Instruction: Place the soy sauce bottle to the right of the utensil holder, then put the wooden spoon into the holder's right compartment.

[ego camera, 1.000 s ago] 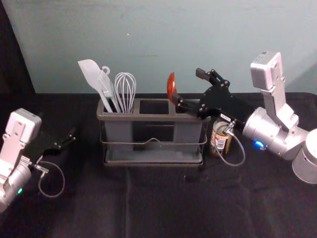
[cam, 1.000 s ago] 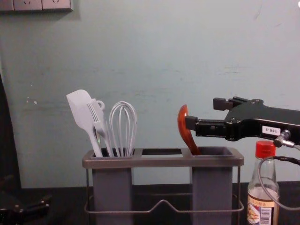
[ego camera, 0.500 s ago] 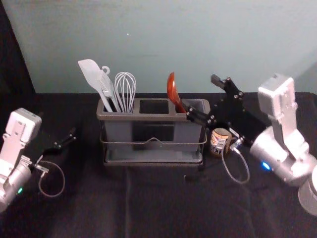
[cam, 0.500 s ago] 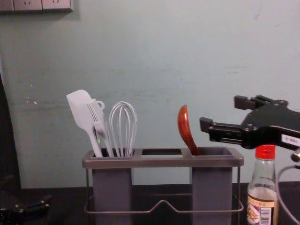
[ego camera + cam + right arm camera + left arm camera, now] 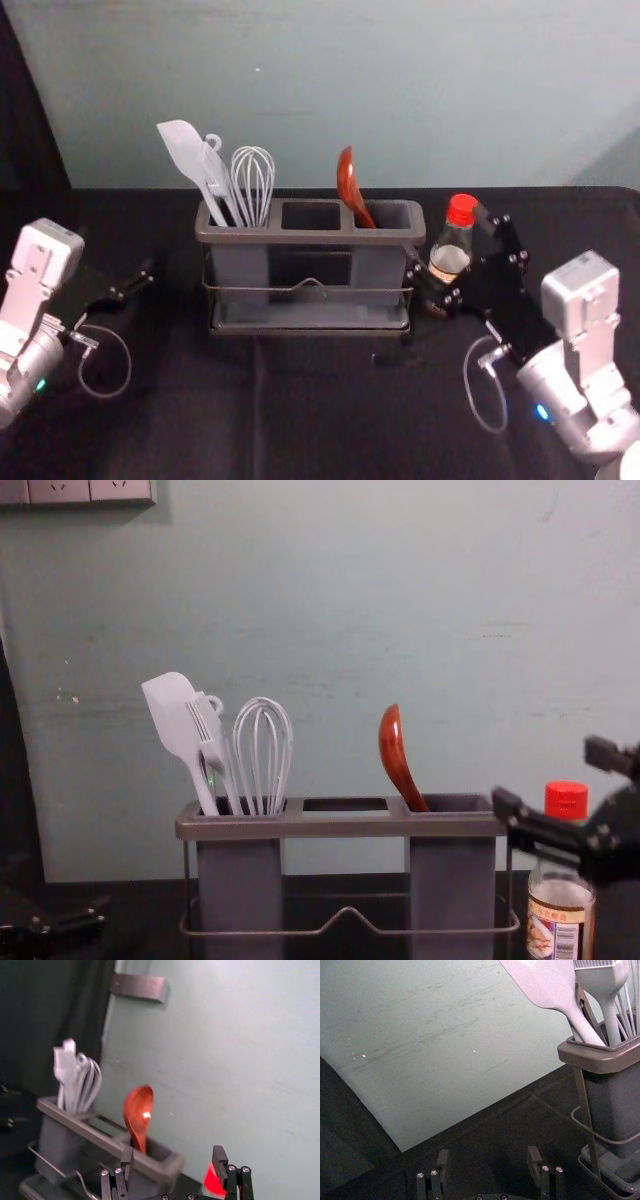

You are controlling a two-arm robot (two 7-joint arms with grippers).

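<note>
My right gripper (image 5: 444, 230), wide open and empty, is close to the soy sauce bottle (image 5: 561, 920) — a sideways pull could tip it. The left gripper (image 5: 489, 1152), also wide, rests at far left.

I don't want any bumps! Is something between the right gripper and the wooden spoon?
Nothing visible stands between the right gripper and the wooden spoon's raised end, but the utensil holder's right side stands before its lower end.

We've got a black-draped table (image 5: 330, 420) here. Utensil holder (image 5: 310, 237) sits on it toward 12 o'clock; soy sauce bottle (image 5: 455, 238) stands upright just beside the holder, at its 3 o'clock.
</note>
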